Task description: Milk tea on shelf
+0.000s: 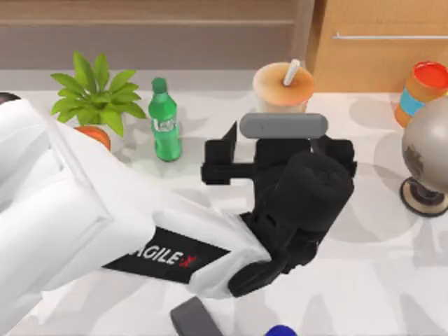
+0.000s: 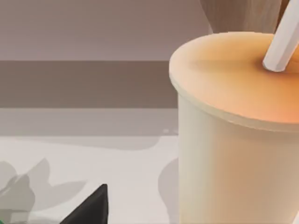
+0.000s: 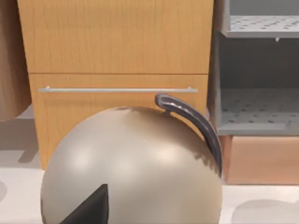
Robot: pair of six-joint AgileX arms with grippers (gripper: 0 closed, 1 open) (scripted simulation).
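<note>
The milk tea, a beige cup with a tan top and a white straw, stands upright at the back of the table, below the right end of the long brown shelf. My left gripper sits just in front of the cup, open, its black fingers spread to either side and not touching it. The left wrist view has the milk tea close up, with one black fingertip well apart from its wall. My right gripper's fingertip appears in the right wrist view, in front of a globe.
A green bottle and a potted plant stand left of the cup. A light wooden cabinet is at back right. An orange-topped cup with a blue band and the globe stand at the right.
</note>
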